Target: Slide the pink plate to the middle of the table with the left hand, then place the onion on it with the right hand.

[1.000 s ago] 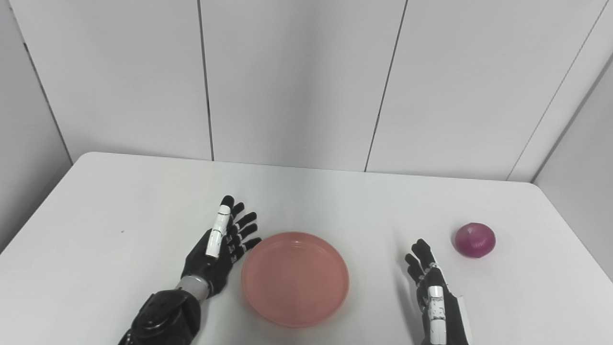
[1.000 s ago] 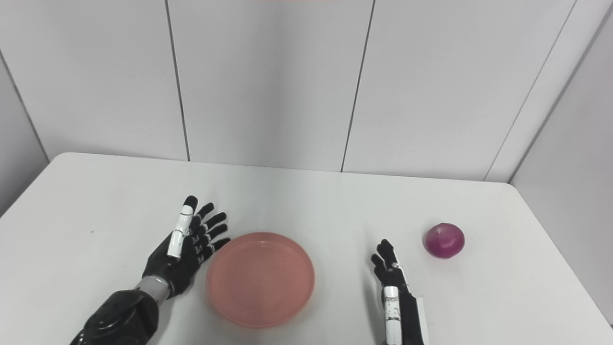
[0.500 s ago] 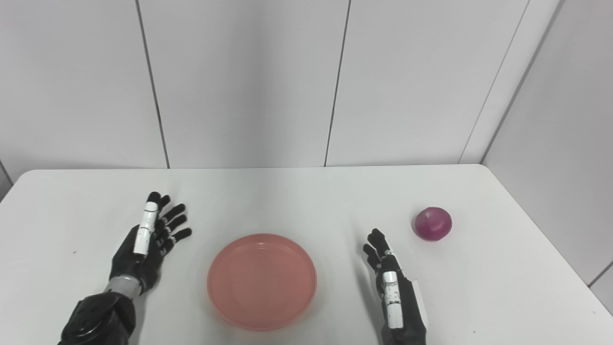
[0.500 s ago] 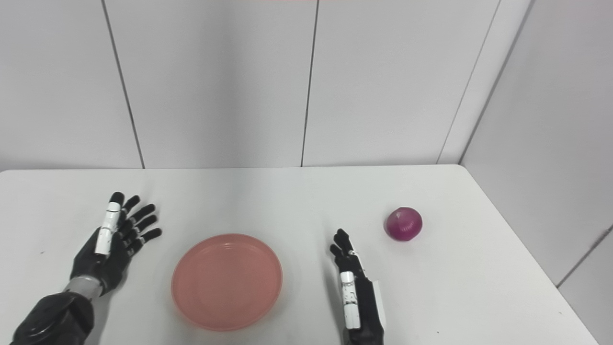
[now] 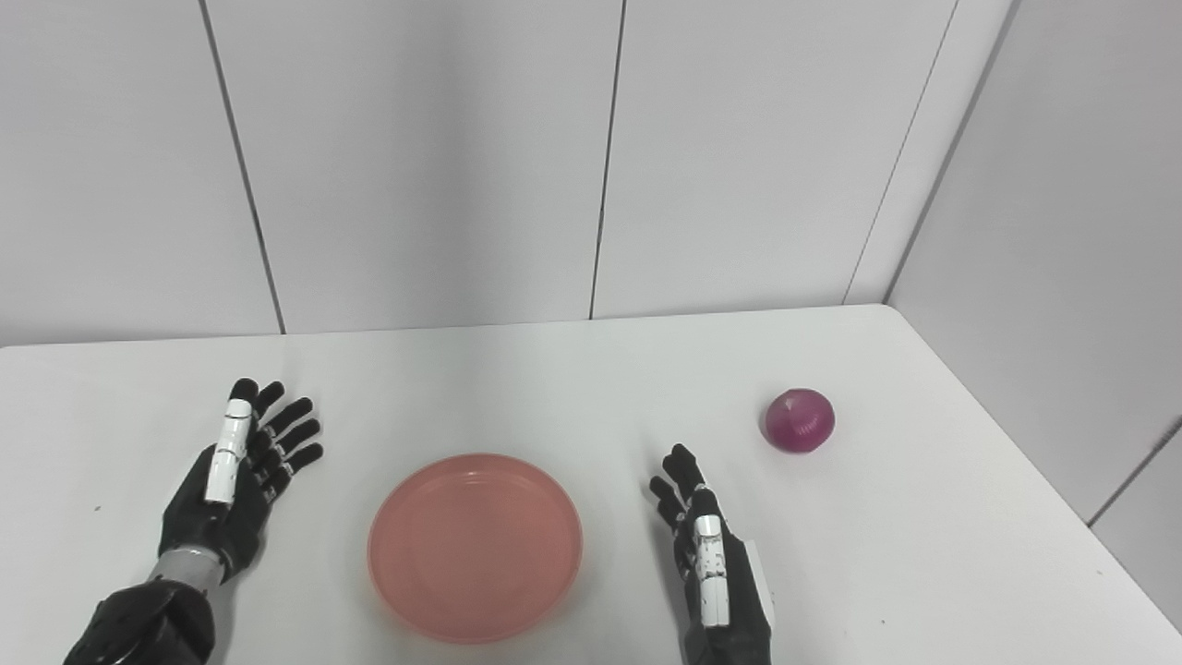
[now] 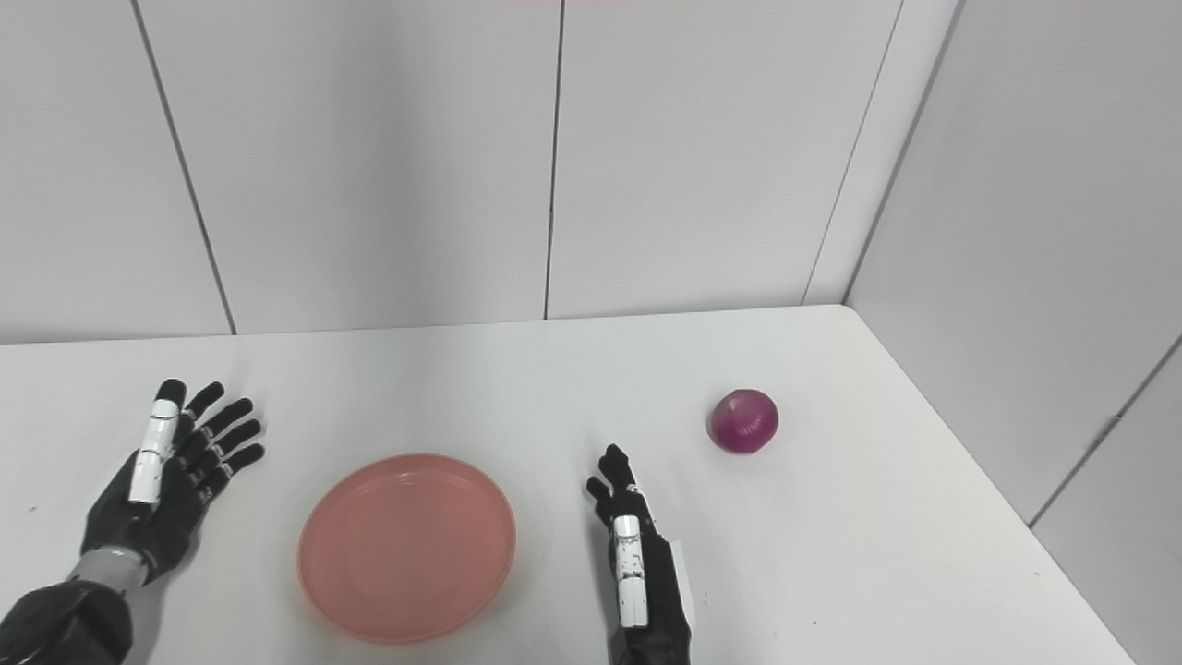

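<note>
You see the plate (image 5: 475,545) on the desk (image 5: 572,397) near its front edge, left hand (image 5: 231,480) well to its left, right hand (image 5: 716,568) just right of it, onion (image 5: 800,420) farther right and behind.

Both hands, the left hand (image 5: 229,480) and the right hand (image 5: 716,577), are black with jointed fingers (image 5: 294,434); each thumb carries white segments. A grey metal wrist ring (image 5: 182,565) joins the left hand to its glossy black forearm (image 5: 138,628).

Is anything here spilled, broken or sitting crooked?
Nothing stands out. The round pink plate lies flat and empty on the white table, the purple onion sits whole to its right, and both hands, left and right, are open.
</note>
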